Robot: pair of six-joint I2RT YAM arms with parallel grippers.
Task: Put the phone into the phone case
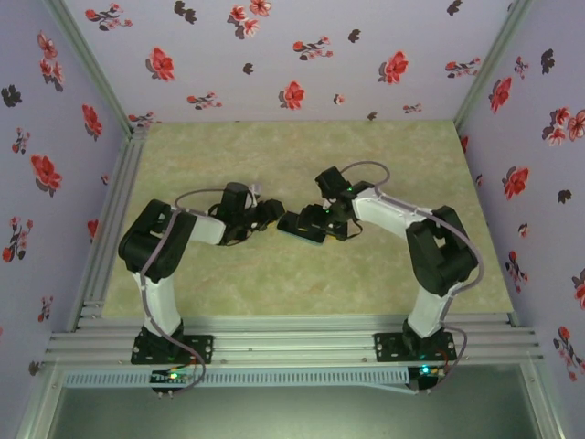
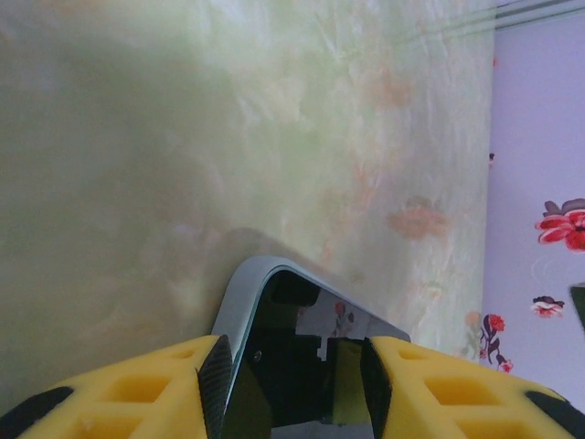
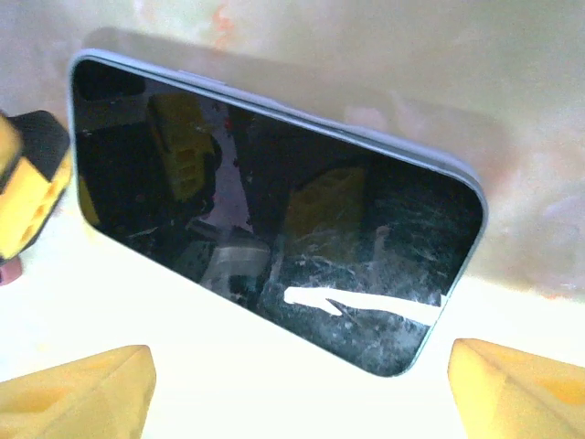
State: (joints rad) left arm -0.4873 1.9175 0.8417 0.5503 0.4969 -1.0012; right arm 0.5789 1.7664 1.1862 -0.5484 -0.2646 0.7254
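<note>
Phone [image 1: 302, 224]: dark glass slab with a pale rim [image 3: 274, 105] along its edge, near the middle of the desk [image 1: 274, 155], between the two hands (whether that rim is a case or the phone's own frame cannot be told).
Phone's pose: tilted, with a shadow on the desk behind its far long edge in the right wrist view. The screen is smeared and mirrors yellow fingers.
Left hand [image 2: 292, 343]: part-way closed on one short end of the phone. The black pad of one finger [image 2: 215, 384] lies against the pale rim, and the other finger stands on the opposite side, with the glass running up to it.
Left hand from across: one yellow finger with its black pad [image 3: 32, 178] shows beside the phone's end at the left edge of the right wrist view.
Right hand [image 3: 297, 352]: spread wide and holding nothing. Its two yellow fingertips sit low in its own view, on either side of the phone's near long edge and clear of it.
Arms: both bend inward from their bases at the near edge, and the hands meet over the phone in the top view.
Desk: mottled pale green surface, washed out to white just under the right hand.
Surroundings: lilac walls [image 1: 274, 55] with red and dark flowers.
</note>
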